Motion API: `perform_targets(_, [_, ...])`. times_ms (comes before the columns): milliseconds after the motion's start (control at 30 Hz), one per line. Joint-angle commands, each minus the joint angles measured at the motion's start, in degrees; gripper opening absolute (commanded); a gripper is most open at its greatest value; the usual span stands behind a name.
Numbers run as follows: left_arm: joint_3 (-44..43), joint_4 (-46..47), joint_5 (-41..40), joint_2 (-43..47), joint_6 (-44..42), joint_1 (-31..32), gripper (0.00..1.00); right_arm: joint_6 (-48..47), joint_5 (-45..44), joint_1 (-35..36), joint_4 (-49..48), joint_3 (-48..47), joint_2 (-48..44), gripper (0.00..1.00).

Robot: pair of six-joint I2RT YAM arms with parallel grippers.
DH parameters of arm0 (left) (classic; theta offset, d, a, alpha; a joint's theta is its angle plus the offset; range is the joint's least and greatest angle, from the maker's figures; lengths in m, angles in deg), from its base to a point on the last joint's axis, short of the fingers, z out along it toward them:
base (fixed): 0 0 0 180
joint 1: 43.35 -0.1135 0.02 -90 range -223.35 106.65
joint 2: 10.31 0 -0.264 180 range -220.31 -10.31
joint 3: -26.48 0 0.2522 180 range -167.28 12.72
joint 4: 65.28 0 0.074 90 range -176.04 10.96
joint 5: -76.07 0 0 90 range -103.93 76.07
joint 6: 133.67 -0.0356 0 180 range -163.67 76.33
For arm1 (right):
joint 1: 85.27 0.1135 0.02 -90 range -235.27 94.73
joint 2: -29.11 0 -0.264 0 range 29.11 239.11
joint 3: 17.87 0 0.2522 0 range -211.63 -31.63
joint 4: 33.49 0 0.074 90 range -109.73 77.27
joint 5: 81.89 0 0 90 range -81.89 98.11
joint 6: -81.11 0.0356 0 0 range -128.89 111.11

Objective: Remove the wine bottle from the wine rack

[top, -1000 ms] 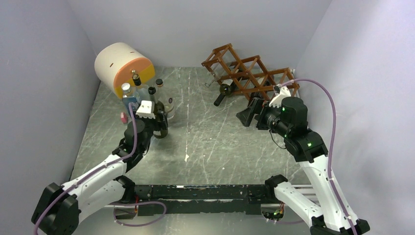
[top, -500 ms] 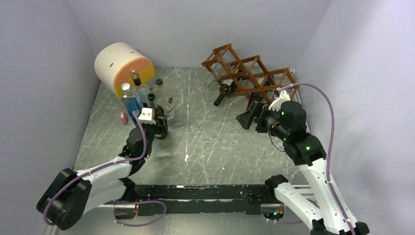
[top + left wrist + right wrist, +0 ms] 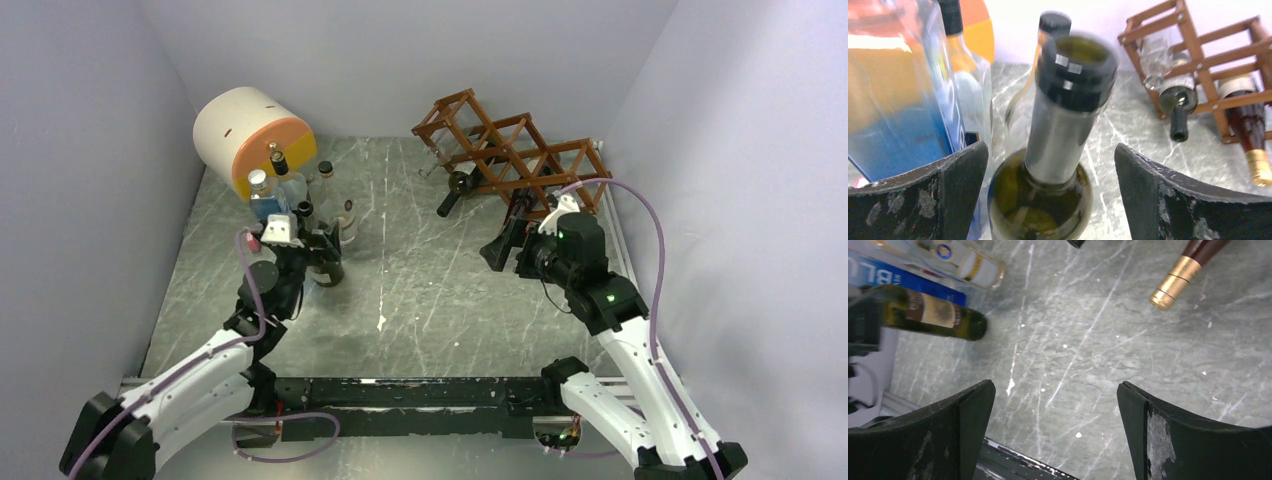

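The reddish-brown wine rack (image 3: pixel 512 150) stands at the back right, and it also shows in the left wrist view (image 3: pixel 1198 45). A dark bottle with a black neck (image 3: pixel 455 192) (image 3: pixel 1178 107) pokes out of a lower cubby. A brown bottle with a gold foil top (image 3: pixel 1254 155) (image 3: pixel 1180 282) lies in the cubby beside it. My right gripper (image 3: pixel 500 245) (image 3: pixel 1055 395) is open and empty over bare table just in front of the rack. My left gripper (image 3: pixel 312 252) (image 3: pixel 1050 165) is open, its jaws either side of an upright green wine bottle (image 3: pixel 328 268) (image 3: pixel 1058 125) without touching it.
A white-and-orange cylinder (image 3: pixel 252 135) lies at the back left. Several upright bottles, one of them blue (image 3: pixel 268 208) (image 3: pixel 898 100), crowd in front of it. A clear bottle (image 3: pixel 1160 60) lies in an upper cubby. Grey walls close in on three sides.
My left wrist has risen slightly, its jaws still around the standing green bottle. My right gripper has moved a little lower.
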Motion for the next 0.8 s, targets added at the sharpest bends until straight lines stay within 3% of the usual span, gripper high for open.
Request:
perform_targets(0, [-5.2,-12.7,2.07,7.13,2.03,-0.2,1.0,-2.0,-6.27,0.15,-1.84,2.21,1.36,0.97])
perform_targets(233, [-12.49,-32.86,6.35,18.87,2.83,-0.2,1.0,-0.99,-14.44,0.14,-6.88,5.11,5.76,0.97])
perform_targets(500, [-26.93,-51.39,12.1,22.73,-3.21,-0.2,0.99,-0.66,-28.65,-0.13,-16.63,7.82,17.39,0.98])
perform_targets(767, [-34.08,-53.47,22.01,20.7,-16.31,-0.22,0.96,1.2,-28.39,-3.0,-36.77,11.91,29.51,0.96])
